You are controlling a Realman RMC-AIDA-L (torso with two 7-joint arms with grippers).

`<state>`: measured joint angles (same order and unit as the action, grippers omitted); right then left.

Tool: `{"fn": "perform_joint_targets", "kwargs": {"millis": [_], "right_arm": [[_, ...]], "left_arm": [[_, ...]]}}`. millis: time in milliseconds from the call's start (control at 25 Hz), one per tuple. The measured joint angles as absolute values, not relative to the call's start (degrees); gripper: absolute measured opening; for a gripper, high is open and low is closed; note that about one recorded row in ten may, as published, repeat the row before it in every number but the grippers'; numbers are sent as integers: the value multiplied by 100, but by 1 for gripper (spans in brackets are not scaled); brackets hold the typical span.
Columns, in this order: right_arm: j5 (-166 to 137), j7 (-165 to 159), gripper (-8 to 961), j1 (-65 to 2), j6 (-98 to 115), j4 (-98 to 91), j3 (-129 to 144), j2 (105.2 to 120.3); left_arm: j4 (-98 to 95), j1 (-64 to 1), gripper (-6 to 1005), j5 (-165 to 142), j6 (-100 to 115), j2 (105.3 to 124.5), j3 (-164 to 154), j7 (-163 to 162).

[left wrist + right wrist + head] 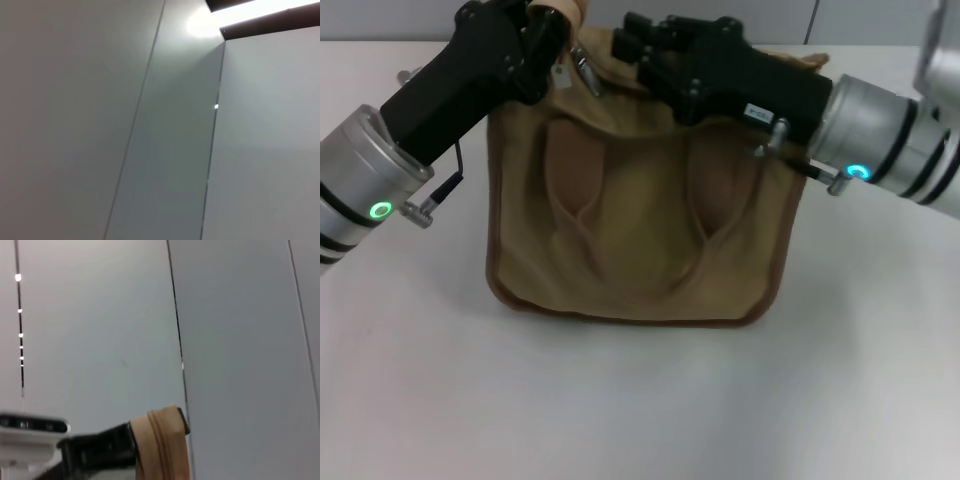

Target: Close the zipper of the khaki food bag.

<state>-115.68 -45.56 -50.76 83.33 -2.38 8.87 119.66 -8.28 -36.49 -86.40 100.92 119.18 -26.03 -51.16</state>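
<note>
Fingers of the left gripper [560, 22] pinch a fold of tan fabric at the far left corner of the khaki food bag [635, 215], beside the zipper's silver pull tab [586, 72]; the right gripper [638, 45], at the bag's top flap right of the tab, is partly open. Standing on the white bench [640, 400], the bag faces the robot with both looped handles [582, 195] hanging down its front, its contents hidden. From the right wrist, a strip of tan zipper tape [162, 445] shows held in black fingers [100, 450].
</note>
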Motion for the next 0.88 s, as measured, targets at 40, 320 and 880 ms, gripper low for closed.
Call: {"fn": "perform_joint_targets", "kwargs": {"millis": [40, 320, 880], "right_arm": [[-11505, -4206, 181, -5008, 8402, -212, 886, 11968], [-11302, -673, 180, -4381, 8930, 740, 633, 11975], [-11335, 1343, 388, -3810, 8902, 2103, -247, 11988]], "left_arm": [[-828, -3671, 22, -8641, 10108, 11918, -2615, -5116], [-818, -3756, 22, -8667, 10145, 11918, -2628, -5116], [-744, -3823, 22, -8685, 10123, 11918, -2634, -5079]]}}
